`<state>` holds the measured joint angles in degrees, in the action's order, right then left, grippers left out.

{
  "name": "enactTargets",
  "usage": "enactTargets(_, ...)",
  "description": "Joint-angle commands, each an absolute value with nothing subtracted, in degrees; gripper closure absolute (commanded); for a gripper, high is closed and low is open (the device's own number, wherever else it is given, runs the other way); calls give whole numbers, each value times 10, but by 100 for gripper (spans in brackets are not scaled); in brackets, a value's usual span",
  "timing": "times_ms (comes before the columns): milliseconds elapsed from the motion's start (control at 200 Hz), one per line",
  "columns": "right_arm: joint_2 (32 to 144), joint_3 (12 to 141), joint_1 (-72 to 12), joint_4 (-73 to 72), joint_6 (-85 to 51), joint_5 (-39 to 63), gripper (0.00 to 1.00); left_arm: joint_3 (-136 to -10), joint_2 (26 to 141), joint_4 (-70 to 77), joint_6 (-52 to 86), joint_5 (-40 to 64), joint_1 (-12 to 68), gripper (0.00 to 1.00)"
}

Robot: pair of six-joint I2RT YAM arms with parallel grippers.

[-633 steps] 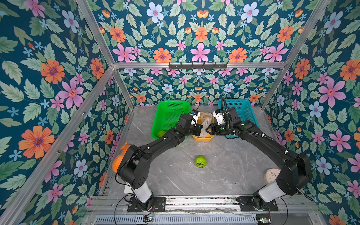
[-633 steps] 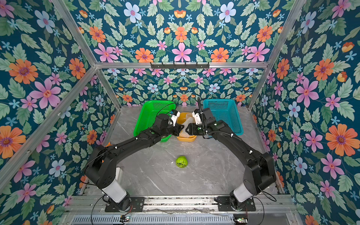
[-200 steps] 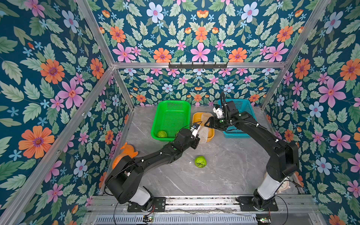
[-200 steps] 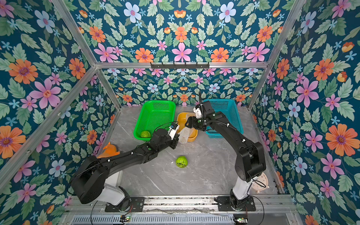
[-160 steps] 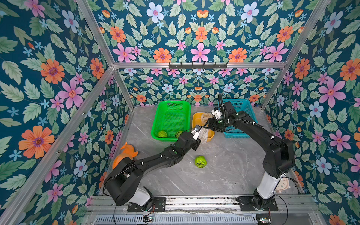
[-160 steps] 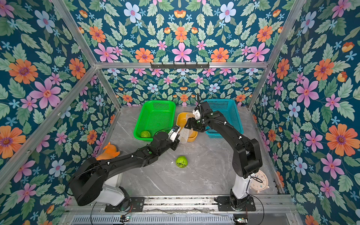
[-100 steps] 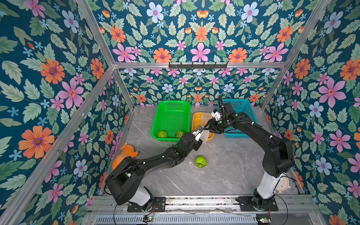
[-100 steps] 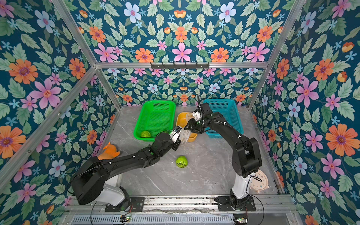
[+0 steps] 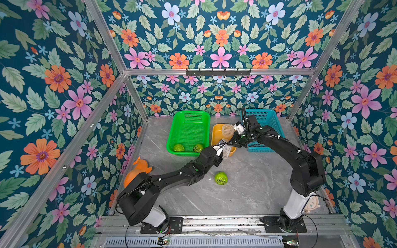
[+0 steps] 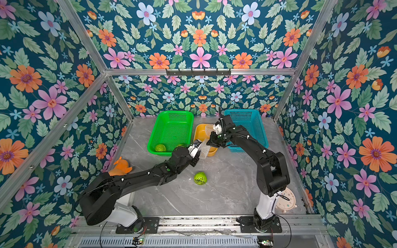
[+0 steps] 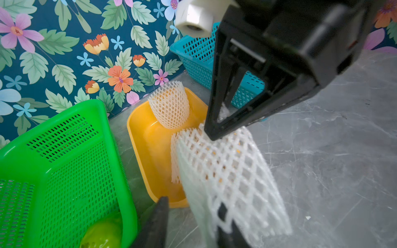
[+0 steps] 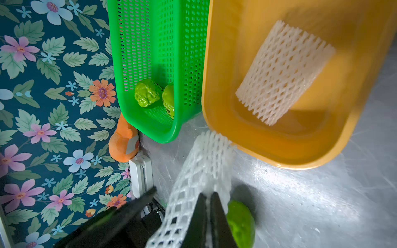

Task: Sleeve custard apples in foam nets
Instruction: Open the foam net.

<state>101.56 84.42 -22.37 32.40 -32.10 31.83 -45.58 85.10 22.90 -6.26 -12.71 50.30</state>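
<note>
A white foam net hangs over the table at the near end of the yellow tub. My right gripper is shut on its upper edge. My left gripper is open at the net's lower end. One of its fingers shows dark through the mesh and the other stands outside. A second foam net lies in the tub. One custard apple sits on the table below the held net. Two more custard apples lie in the green basket.
A blue basket stands behind my right arm at the back right. An orange plush toy lies by the left wall. A pale round clock sits at the front right, beside my right arm's base.
My right gripper has shut on the net's upper edge. My left gripper, shut on the net before, has opened. Earlier, my left arm drew the net out of the tub toward the front.
</note>
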Motion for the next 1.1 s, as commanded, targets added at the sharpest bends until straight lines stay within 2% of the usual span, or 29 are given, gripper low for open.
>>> enactTargets(0,994,818,-223,296,-313,304,100,-444,836,212,-13,-111,503,16)
enactTargets(140,964,783,-223,279,-316,276,100,-400,791,187,71,-62,503,12)
enactTargets(330,912,737,-229,259,-313,217,100,-337,711,144,157,-50,502,16)
enactTargets(550,851,681,-293,207,-320,121,100,-316,682,106,240,-66,497,22)
enactTargets(650,826,646,-322,161,-329,90,100,-303,676,94,274,-46,497,42)
enactTargets(720,813,626,-346,137,-327,60,100,-284,662,88,295,-21,497,65)
enactTargets(865,798,582,-393,71,-312,23,100,-248,624,71,331,39,497,100)
enactTargets(990,788,552,-425,23,-301,-4,100,-216,608,74,353,90,498,100)
enactTargets(1095,783,543,-460,7,-260,-68,100,-205,610,74,361,119,498,100)
